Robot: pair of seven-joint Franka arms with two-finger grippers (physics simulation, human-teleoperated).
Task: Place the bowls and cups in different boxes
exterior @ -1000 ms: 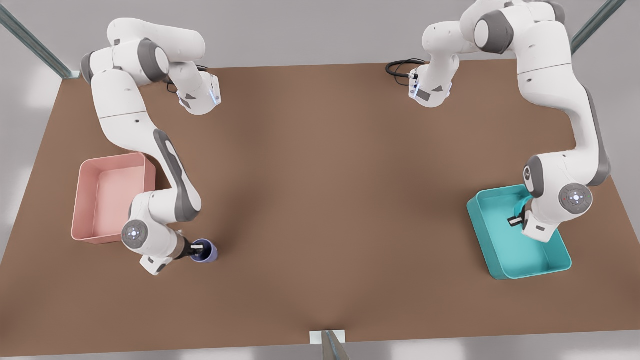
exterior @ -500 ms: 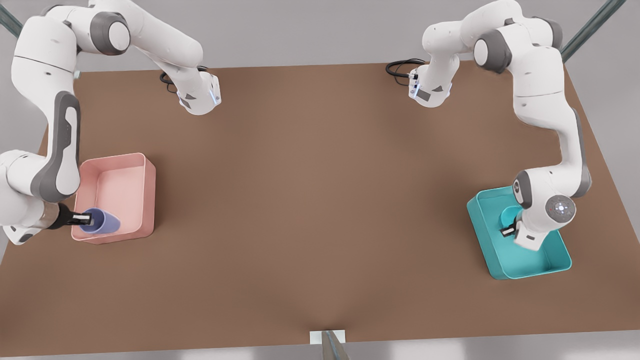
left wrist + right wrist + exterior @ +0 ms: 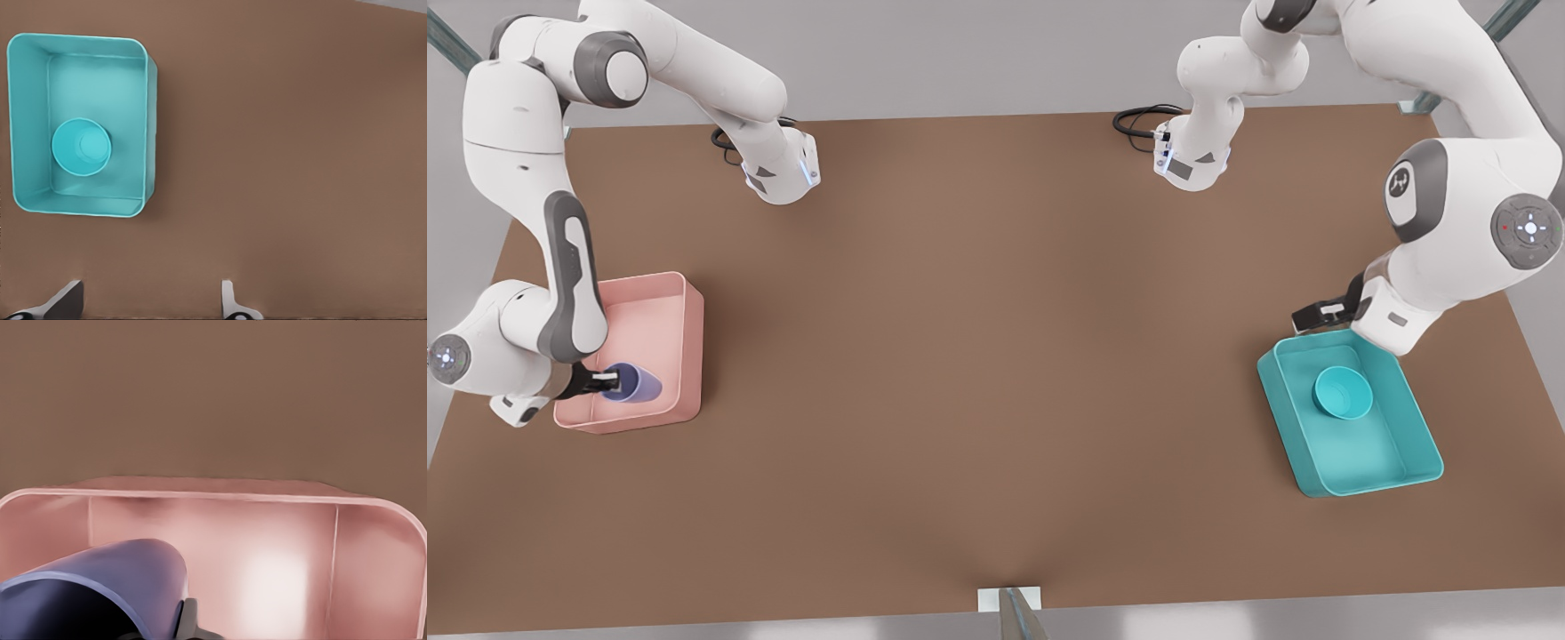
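Note:
The teal bowl (image 3: pixel 1343 392) (image 3: pixel 81 147) rests upright on the floor of the teal box (image 3: pixel 1423 418) (image 3: pixel 30 120) at the front view's right. My left gripper (image 3: pixel 1312 317) (image 3: pixel 147 303) hangs open and empty above that box's far edge. At the front view's left, my right gripper (image 3: pixel 609 382) is shut on the rim of the lavender cup (image 3: pixel 639 385) (image 3: pixel 100 593). The cup is tilted on its side inside the pink box (image 3: pixel 694 311) (image 3: pixel 267 540). One dark finger (image 3: pixel 190 623) presses the cup's wall.
Both arm bases (image 3: pixel 783 173) (image 3: pixel 1192 160) stand at the back of the brown table (image 3: pixel 996 356), with black cables (image 3: pixel 1138 120) beside them. A metal post (image 3: pixel 1014 613) rises at the middle of the front edge.
The left gripper has let go of the bowl, which now lies in the teal box, and has risen toward the far side. The right gripper has carried the cup lower into the pink box.

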